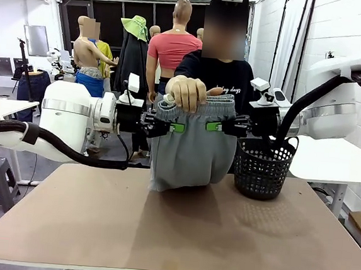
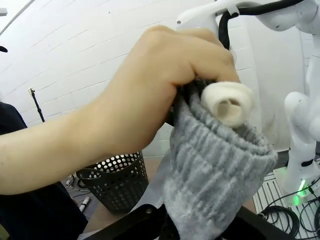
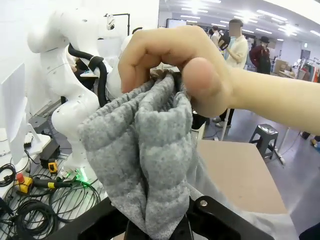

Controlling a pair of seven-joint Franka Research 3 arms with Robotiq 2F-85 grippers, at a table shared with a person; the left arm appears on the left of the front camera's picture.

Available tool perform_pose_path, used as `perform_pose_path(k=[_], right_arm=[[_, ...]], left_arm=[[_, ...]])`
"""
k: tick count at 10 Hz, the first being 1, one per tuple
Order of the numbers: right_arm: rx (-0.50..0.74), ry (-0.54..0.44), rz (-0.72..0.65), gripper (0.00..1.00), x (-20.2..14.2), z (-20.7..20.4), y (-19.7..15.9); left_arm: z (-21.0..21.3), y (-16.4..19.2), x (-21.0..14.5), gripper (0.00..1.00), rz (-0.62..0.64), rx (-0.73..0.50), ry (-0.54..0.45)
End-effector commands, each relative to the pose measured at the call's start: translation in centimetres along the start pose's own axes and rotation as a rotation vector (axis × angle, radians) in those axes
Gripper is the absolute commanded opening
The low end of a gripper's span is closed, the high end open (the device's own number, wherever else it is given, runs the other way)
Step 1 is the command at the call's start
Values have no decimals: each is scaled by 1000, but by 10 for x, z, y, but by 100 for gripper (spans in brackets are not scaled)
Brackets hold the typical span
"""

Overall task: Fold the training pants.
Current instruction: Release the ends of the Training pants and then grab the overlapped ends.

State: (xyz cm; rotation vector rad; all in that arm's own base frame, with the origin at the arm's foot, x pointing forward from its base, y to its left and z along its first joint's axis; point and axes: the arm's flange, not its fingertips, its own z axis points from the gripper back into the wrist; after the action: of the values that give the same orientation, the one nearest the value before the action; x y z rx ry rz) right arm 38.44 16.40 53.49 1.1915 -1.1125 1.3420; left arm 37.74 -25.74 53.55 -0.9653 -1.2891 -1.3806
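Above the far half of the table [image 1: 159, 234], two grippers meet on one garment. The left gripper [image 1: 178, 127] reaches in level from the left, its green pads pinched tight on the left part of the gathered waistband. The right gripper [image 1: 214, 126] mirrors it from the right, clamped just as tightly on the right part of the same band. Both wrist views show grey ribbed cloth bunched down between the black fingers at the bottom edge.

Between the two grippers and just above them, one hand [image 1: 185, 92] of the person grips the top of the waistband in a fist, fingers curled over the cloth. In the left wrist view a small white roll [image 2: 227, 102] pokes out beside that fist; what it is cannot be told.

There is one pair of training pants [image 1: 191, 158]. It hangs straight down from the three holds as a short, bulging grey bundle, and its lower end appears to rest on the tabletop close to the far edge.

One black mesh basket [image 1: 263, 170] stands on the table's far right. It is just beside the pants' right side and below the right gripper's wrist, so that side is tight. To the left of the pants the tabletop is bare out to its left edge. The whole near half is open too, from the cloth's lower end to the front edge and across to both sides.
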Motion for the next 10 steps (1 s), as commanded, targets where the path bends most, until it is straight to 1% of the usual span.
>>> perform_pose_path(k=[1, 10], right_arm=[[-7, -32, -3, 0, 3, 0, 0], [-7, -32, -3, 0, 3, 0, 0]], left_arm=[[2, -3, 4, 0, -12, 28, -58], [2, -3, 4, 0, -12, 28, -58]])
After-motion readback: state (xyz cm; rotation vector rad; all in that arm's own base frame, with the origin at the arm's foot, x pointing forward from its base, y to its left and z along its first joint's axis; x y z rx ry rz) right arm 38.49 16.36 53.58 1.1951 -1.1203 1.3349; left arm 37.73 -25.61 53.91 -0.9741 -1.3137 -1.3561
